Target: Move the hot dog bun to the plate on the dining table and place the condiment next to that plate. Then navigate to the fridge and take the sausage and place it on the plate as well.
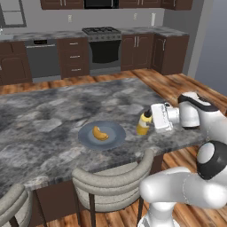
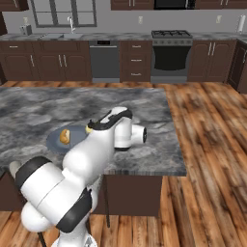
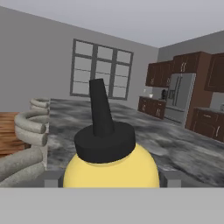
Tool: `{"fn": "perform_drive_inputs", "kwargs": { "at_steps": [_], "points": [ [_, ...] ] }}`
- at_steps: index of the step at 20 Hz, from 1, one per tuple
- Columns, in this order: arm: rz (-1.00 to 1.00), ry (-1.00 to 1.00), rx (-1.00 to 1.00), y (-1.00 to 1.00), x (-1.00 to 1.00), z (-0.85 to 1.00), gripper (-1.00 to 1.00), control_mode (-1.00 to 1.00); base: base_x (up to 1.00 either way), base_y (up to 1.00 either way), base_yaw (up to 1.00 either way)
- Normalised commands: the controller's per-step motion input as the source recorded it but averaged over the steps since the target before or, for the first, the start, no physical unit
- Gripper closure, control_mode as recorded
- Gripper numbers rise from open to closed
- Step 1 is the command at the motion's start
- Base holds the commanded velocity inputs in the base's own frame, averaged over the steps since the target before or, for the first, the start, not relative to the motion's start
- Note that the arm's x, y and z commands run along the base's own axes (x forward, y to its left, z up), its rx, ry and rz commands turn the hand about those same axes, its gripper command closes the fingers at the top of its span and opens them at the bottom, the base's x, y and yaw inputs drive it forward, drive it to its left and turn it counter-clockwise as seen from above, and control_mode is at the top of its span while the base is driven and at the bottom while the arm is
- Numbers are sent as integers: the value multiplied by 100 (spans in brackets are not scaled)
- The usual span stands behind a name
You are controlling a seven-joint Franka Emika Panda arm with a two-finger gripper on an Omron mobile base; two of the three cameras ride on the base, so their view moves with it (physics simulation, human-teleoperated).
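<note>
Left base view: condiment (image 1: 143, 123) held upright above dining table (image 1: 53, 111), just right of plate (image 1: 102, 135), apart from its rim. Hot dog bun (image 1: 100, 133) lying on that plate. Gripper (image 1: 154, 118) level with the bottle's upper half, coming in from the right, jaws around it.

Right base view: arm across most of the scene; plate (image 2: 59, 138) and bun (image 2: 64, 136) peeking out left of the forearm, on the grey stone top (image 2: 144, 111).

Hand view: bottle (image 3: 110, 168) dead centre and very close, dark nozzle pointing up, 2 finger tips (image 3: 51, 179) spread at either side of the yellow body. Bottle held between them. Fridge (image 3: 179, 97) far off at the right wall.

Handling, judged: light, smooth plastic, somewhat squeezable, tall and tippy. Best taken across the body below the cap, with modest squeeze.
</note>
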Motion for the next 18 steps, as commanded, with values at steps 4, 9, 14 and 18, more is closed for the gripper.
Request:
{"fn": "perform_drive_inputs", "kwargs": {
  "at_steps": [4,9,14,18],
  "points": [
    [0,5,0,9,50,-32,100,-100,0,0,0],
    [0,2,0,1,46,-35,100,-100,0,0,0],
    [0,1,0,0,29,-34,100,-100,0,0,0],
    [0,0,0,0,25,-28,100,-100,0,0,0]
  ]
}}
